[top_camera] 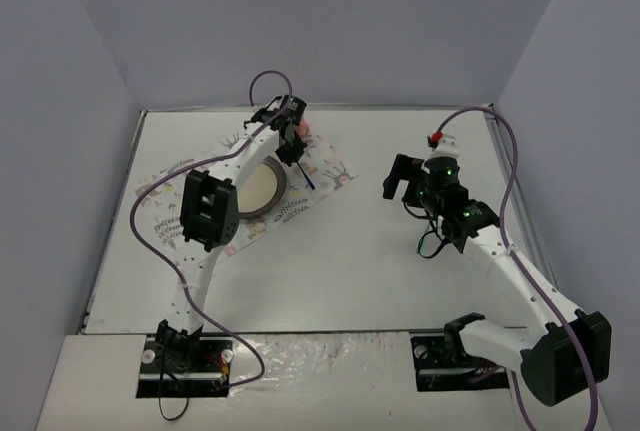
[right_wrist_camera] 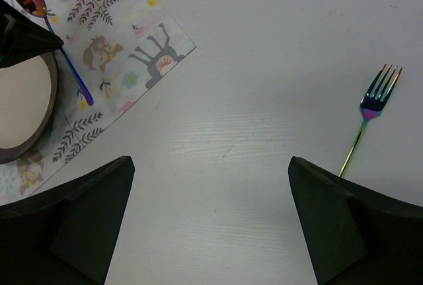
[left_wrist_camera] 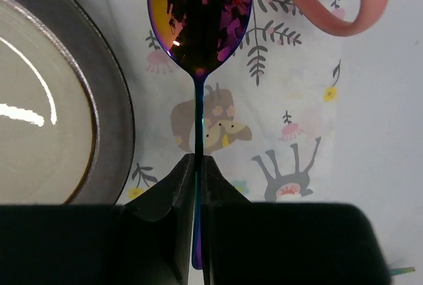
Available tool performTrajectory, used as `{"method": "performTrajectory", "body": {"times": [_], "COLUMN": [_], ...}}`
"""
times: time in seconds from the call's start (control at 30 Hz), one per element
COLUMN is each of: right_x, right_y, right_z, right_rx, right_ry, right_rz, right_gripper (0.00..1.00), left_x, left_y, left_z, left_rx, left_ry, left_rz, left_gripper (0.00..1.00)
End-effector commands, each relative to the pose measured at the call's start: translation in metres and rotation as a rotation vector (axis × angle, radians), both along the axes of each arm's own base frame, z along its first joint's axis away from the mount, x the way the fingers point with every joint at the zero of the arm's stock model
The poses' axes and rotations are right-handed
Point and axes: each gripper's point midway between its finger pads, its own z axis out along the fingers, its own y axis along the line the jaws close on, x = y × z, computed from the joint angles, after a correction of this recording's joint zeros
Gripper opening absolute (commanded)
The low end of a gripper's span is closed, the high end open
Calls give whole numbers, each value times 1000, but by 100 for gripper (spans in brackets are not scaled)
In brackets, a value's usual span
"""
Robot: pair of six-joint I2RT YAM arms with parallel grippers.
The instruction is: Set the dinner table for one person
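**Inspector A:** We find the left gripper (left_wrist_camera: 198, 166) clamped narrow on the handle of the iridescent spoon (left_wrist_camera: 199, 20), with the bowl pointing away from the wrist. In our judgement the step in hand is laying that spoon on the placemat (left_wrist_camera: 297, 120), just right of the plate (left_wrist_camera: 106, 120).

**Inspector B:** Agreed. We recommend lowering it level, with the handle running alongside the plate's rim. The jaws should part only once the spoon lies flat on the cloth. We cannot tell whether it touches the cloth now. Beyond the bowl sits a pink loop (left_wrist_camera: 344, 14), seemingly a cup's handle, and the bowl should stop short of it.

**Inspector A:** On pose, the left arm rises from its base at the near edge and reaches forward. Its wrist bends down over the far-left part of the dinner table (top_camera: 380, 271), where the placemat lies at a slant.

**Inspector B:** The right gripper (right_wrist_camera: 211, 225) hangs above bare tabletop further right, its jaws wide and empty. The fork (right_wrist_camera: 370, 116) lies on the white surface, well apart from the placemat and not yet placed.
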Motion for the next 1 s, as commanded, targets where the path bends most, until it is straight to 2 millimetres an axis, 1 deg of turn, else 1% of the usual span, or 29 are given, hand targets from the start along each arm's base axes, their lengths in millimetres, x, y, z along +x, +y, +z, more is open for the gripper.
{"method": "performTrajectory", "body": {"times": [0.0, 0.13, 0.27, 0.33, 0.47, 0.63, 0.8, 0.97], "right_x": [2, 0, -1, -2, -3, -5, -4, -5], "right_y": [-1, -3, -4, -5, -6, -8, -10, -11], "right_z": [27, 27, 26, 26, 24, 22, 23, 20], "right_rx": [20, 13, 4, -1, -17, -22, -27, -33], "right_ry": [-71, -73, -72, -73, -70, -64, -70, -65], "right_rz": [-11, -17, -14, -11, -6, -9, -19, -21], "right_gripper": [100, 100, 100, 100, 100, 100, 100, 100], "left_x": [17, 21, 21, 20, 25, 27, 26, 28], "left_y": [-13, -12, -20, -23, -28, -29, -30, -29], "left_z": [42, 25, 8, 3, 4, 0, -8, -15], "left_rx": [-53, -44, -76, -88, -114, -118, -125, -124], "left_ry": [-108, -83, -51, -41, -62, -55, -38, -26], "left_rz": [-9, 2, 13, 13, 24, 31, 37, 37], "left_gripper": [0, 0, 0, 0, 0, 0, 0, 0]}}
